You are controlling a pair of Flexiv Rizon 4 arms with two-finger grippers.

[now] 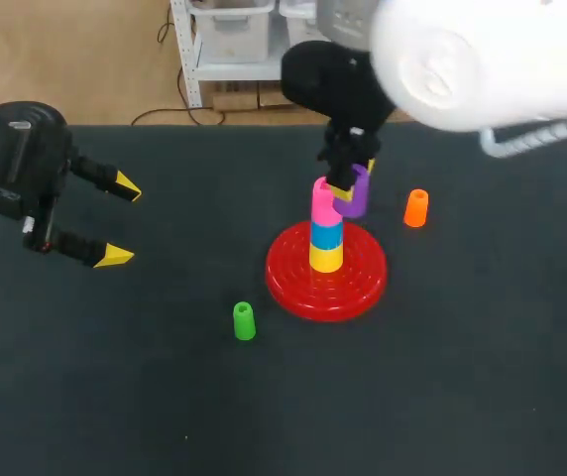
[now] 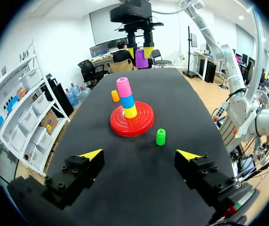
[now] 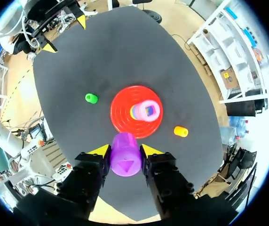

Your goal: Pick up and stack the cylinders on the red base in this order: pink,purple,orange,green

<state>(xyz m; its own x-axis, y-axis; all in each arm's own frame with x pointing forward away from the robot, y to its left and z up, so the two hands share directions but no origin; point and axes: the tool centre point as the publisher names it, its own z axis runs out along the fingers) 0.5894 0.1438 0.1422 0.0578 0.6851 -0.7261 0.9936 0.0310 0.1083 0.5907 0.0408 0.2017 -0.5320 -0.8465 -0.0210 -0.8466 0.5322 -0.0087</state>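
This looks like a robotics lab. A table (image 1: 482, 397) under a dark mat bears a stacking toy: a red base (image 1: 326, 288) with a stack of cylinders (image 1: 326, 230), plus a loose green cylinder (image 1: 244, 321) and orange cylinder (image 1: 416, 208). Two robot arms stand over it: the left gripper (image 1: 123, 222) spread wide and the right gripper (image 3: 125, 150) clamped on a purple cylinder (image 3: 126, 164).

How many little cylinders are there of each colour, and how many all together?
pink cylinder: 1
blue cylinder: 1
yellow cylinder: 1
purple cylinder: 1
orange cylinder: 1
green cylinder: 1
Total: 6
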